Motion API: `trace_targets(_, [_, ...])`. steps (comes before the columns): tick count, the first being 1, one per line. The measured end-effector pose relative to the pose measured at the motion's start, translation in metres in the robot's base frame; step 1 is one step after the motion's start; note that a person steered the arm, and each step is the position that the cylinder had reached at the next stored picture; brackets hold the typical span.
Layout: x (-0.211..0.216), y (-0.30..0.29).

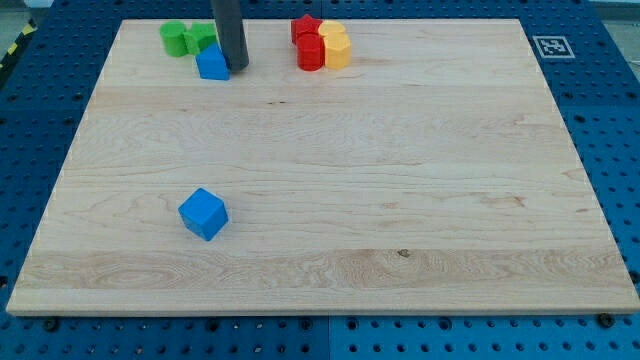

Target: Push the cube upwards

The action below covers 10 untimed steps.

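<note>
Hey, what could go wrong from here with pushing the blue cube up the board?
My tip sits at the view's top, beside the other blue block, far from the blue cube. Leaving, it might nudge that block into the green blocks. A push on the rotated cube's corner may spin it sideways.

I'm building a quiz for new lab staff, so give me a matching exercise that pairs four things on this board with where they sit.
Things:
1. blue cube
2. my tip
3. green blocks
4. yellow block

Places:
A. top of the view, touching the red blocks on their right
B. top left, leftmost of all
C. alone, lower left of the wooden board
D. just right of the small blue block near the top

Pairs: 1-C, 2-D, 3-B, 4-A
</note>
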<state>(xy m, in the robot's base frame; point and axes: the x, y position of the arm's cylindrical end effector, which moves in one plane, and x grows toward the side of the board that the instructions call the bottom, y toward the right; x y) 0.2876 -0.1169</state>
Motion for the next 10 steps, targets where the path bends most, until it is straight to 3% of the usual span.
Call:
trace_targets(3, [0.114, 0.006])
trace_targets(6, [0.14, 0.007])
trace_targets(8, [0.203, 0.014])
trace_targets(10, [0.252, 0.073])
